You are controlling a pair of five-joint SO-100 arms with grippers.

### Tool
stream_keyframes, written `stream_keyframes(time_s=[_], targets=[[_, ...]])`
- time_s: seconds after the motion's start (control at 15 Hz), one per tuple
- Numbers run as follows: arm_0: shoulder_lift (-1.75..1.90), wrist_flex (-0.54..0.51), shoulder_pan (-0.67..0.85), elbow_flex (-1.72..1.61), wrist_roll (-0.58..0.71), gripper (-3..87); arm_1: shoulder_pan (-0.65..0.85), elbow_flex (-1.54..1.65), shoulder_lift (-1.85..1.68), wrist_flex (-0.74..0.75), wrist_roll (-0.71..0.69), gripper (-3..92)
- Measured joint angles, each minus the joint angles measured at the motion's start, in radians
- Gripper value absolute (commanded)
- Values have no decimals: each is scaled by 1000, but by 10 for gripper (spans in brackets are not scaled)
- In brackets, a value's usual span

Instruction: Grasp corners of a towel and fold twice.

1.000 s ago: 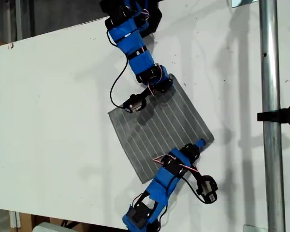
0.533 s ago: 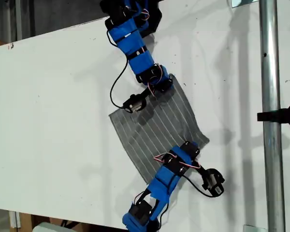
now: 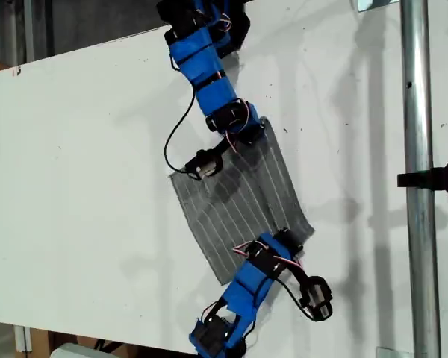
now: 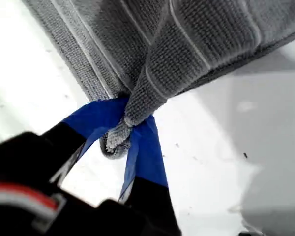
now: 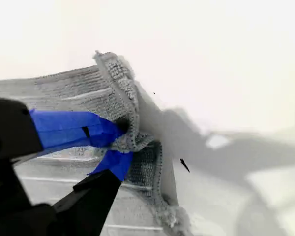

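The gray towel (image 3: pixel 231 201) with thin white stripes lies at an angle on the white table (image 3: pixel 82 149). My first gripper (image 3: pixel 287 237), on the arm at the exterior view's bottom, is shut on one towel corner (image 4: pixel 119 137). That corner is raised, and the cloth (image 4: pixel 206 39) drapes from it above its shadow. My second gripper (image 3: pixel 255 133), on the arm at the exterior view's top, is shut on the opposite corner (image 5: pixel 132 140). There the towel (image 5: pixel 73 88) bunches between the blue fingers (image 5: pixel 69 129), low on the table.
A vertical metal pole (image 3: pixel 414 179) with a black clamp (image 3: pixel 440 177) stands at the exterior view's right. Black cables loop beside both arms, one by the towel's upper edge (image 3: pixel 172 142). The table's front edge (image 3: pixel 97 335) runs along the exterior view's bottom.
My first gripper has pulled its corner toward the exterior view's left and lifted it, so the towel's right edge has drawn inward. My second gripper has barely shifted.
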State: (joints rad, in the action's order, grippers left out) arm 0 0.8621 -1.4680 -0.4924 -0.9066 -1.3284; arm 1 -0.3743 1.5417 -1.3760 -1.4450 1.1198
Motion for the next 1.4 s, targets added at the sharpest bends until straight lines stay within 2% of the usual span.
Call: stream_keyframes(time_s=[0.13,0.33,0.6,0.87,1.13,1.4], targets=[[106,-43,-5,-5,20,-30,-43,-69,-86,-58,0,-3],[132,-84,2,-9,34,-30,-5,-57,-141,-57,-20,-3],[233,-179,110,-126,41,-30,253,20,-152,52,-215,-3],[505,-166,302,-428,114,-30,520,17,-137,202,-422,-3],[825,-84,538,-719,233,-30,663,-35,-38,360,-548,-3],[986,-84,681,-874,247,-30,750,-71,-12,497,-594,-3]])
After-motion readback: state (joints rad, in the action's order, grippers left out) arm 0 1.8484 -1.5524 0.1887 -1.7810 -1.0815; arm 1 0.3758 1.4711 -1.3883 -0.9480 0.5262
